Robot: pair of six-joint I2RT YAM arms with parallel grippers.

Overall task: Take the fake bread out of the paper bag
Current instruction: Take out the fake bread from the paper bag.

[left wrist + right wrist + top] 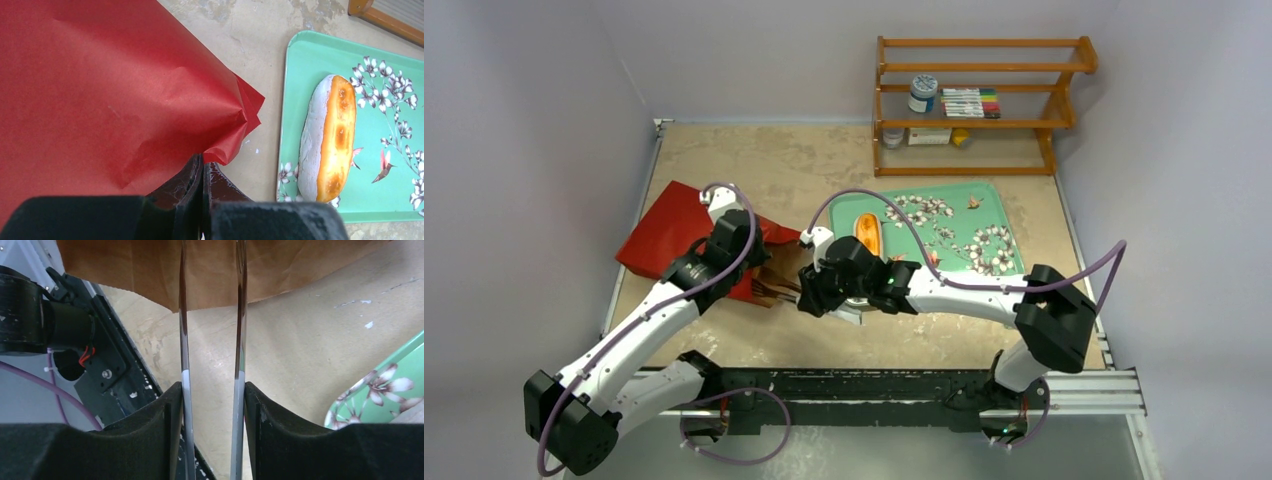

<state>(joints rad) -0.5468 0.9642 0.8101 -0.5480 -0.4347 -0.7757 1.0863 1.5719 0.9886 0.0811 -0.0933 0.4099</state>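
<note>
Left wrist view shows the left tool clamped shut on a crumpled corner of the red paper bag, which lies near the worktop's left edge. One long loaf rests on the green floral tray. The right tool grips metal tongs, blades apart, at the bag's brown mouth. The thin paper could tear or slip free, collapsing the mouth, and the tongs might snag paper; any bread inside is hidden.

paper bag: red, on its side (corner crumpled) | long loaf: on tray
</note>
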